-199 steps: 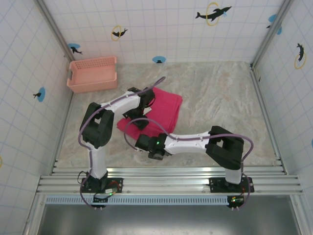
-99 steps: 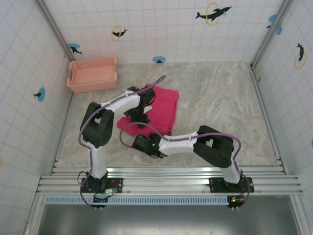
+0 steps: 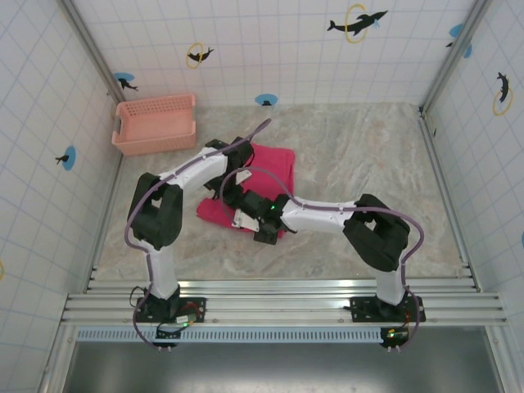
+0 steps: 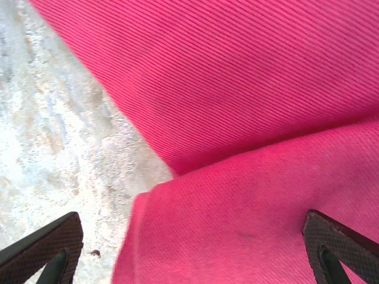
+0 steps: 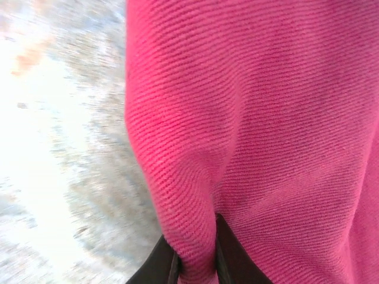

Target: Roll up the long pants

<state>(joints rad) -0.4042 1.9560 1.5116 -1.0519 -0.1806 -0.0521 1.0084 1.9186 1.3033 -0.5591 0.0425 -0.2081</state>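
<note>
Since a second before, my right arm had shifted slightly at the cloth's 6 o'clock edge, and the far corner of the long pants (image 3: 282,160) had drawn in a little. My right gripper (image 5: 195,264) was pinched down on a raised fold of that near edge, with cloth showing between the tips. My left gripper (image 4: 189,260) stood spread as wide as it goes and held nothing, low over the bundle's 10 o'clock side.

The pants lay folded on the table (image 3: 368,164) left of centre, their long axis running from 7 to 1 o'clock. From my right grip the loose bulk lay toward 12 o'clock, so I judged the roll had to travel that way. My right arm was the nearer one.
</note>
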